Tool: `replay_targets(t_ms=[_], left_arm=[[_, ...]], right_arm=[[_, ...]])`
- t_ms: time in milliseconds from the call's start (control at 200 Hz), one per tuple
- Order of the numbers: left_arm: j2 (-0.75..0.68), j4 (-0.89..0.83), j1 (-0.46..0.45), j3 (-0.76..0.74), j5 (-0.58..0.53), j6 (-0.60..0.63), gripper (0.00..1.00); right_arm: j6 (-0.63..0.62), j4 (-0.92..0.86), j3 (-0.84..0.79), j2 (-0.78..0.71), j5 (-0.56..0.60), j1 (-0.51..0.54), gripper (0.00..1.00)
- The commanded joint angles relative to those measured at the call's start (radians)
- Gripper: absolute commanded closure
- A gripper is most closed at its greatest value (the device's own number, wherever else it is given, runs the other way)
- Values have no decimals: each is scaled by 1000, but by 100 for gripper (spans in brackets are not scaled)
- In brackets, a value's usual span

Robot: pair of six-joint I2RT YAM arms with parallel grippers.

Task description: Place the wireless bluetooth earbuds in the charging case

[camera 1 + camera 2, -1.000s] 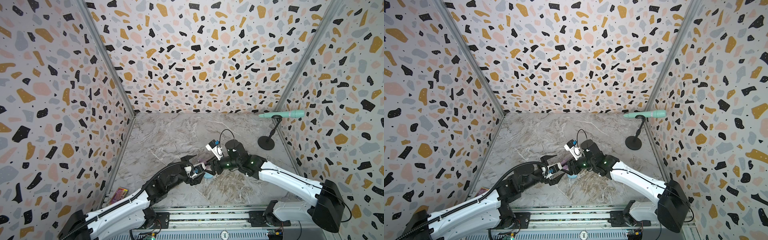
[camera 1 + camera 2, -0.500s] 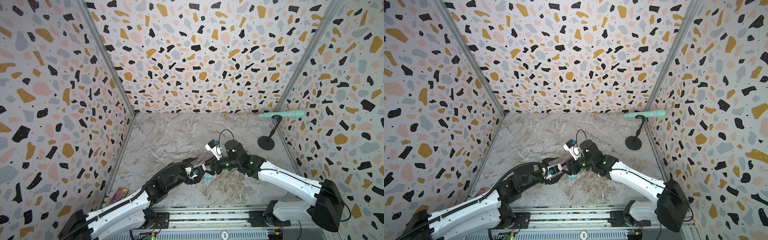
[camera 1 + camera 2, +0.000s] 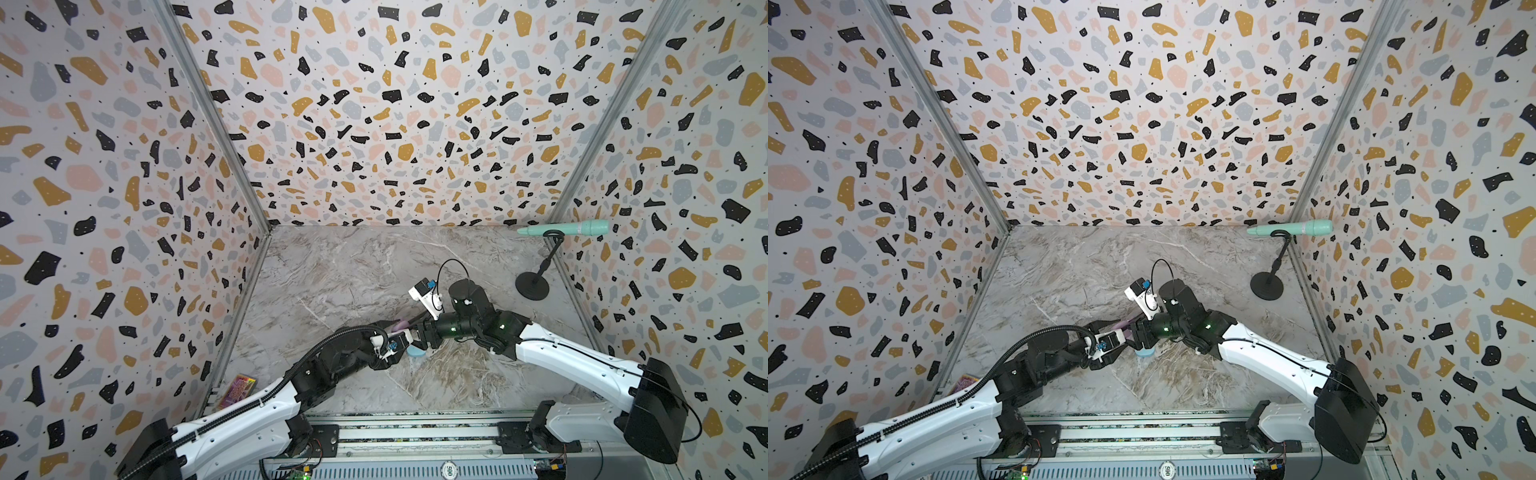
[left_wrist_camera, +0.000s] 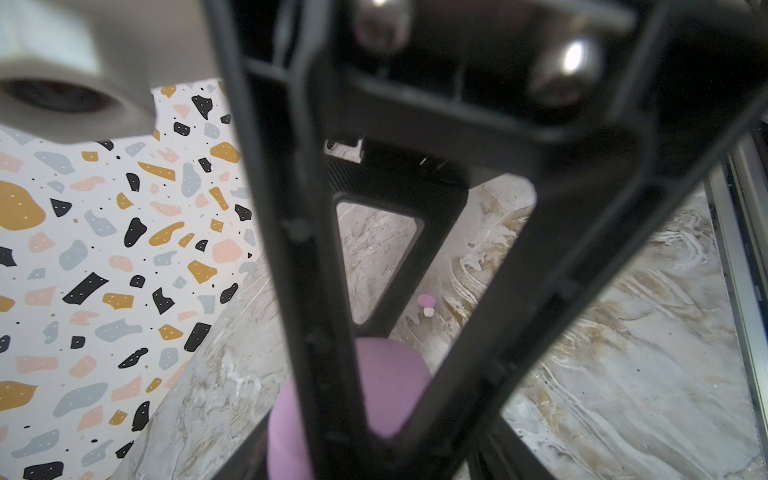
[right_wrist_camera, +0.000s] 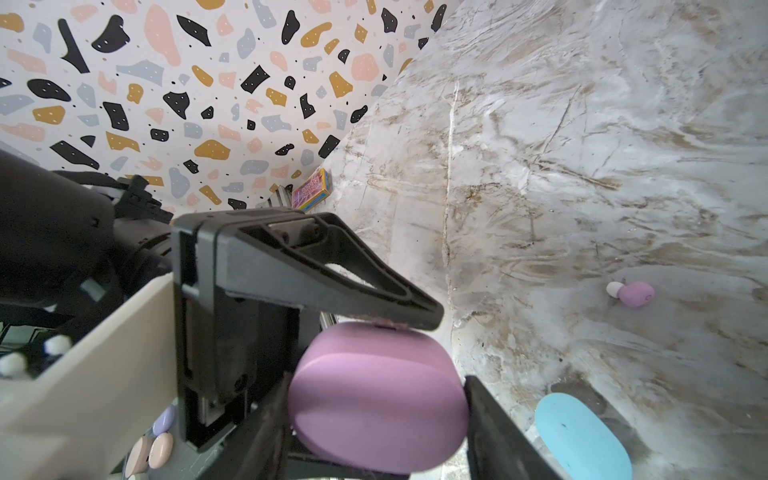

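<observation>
The left jaws narrowed, seemingly touching the pink case [image 5: 378, 399] the right jaws grip.

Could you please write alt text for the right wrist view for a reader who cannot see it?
The right gripper holds a purple case, and a left-gripper finger touches its top. On the marble table lie a blue case and one pink earbud; a colourful box sits by the wall.

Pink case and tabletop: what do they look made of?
Pink case: apparently matte plastic, maybe silicone-coated; even colour, dull soft sheen. Tabletop: marble-look, grey-brown veining, faint gloss; stone or printed laminate, cannot tell.
</observation>
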Motion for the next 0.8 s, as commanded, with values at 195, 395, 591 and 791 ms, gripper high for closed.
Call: replay_targets(t_ms=[195, 395, 591, 791], left_arm=[[-11, 53, -8, -15, -1, 4, 41], [-11, 58, -7, -18, -4, 8, 45], [-12, 62, -9, -20, -6, 10, 47], [-10, 62, -10, -21, -6, 14, 50]], right_arm=[[2, 25, 2, -9, -3, 4, 100], [4, 29, 0, -4, -3, 5, 100], [8, 35, -7, -3, -6, 5, 100], [10, 37, -8, -2, -6, 5, 100]])
